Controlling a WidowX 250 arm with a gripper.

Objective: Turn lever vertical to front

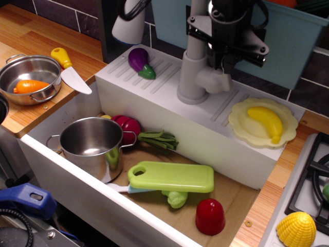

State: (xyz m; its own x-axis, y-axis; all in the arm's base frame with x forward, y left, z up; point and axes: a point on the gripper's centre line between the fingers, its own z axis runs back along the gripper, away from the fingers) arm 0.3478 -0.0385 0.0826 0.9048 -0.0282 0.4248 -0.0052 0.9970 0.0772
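Observation:
The grey faucet column [191, 77] stands on the white sink ledge [154, 85]. The rounded stub of the lever [215, 81] projects from its right side. My black gripper [224, 60] hangs straight down onto the stub and covers the lever's tapered handle, so the handle's angle is hidden. The dark fingers blend together and I cannot tell how wide they stand or whether they clamp the handle. The white spout head [128, 23] hangs at the upper left.
A purple eggplant [140, 62] lies on the ledge left of the faucet. A yellow plate with a banana [264, 121] sits to its right. The sink holds a steel pot [92, 144], a green cutting board [172, 176] and a red cup [209, 216]. A blue bin [293, 41] stands behind the gripper.

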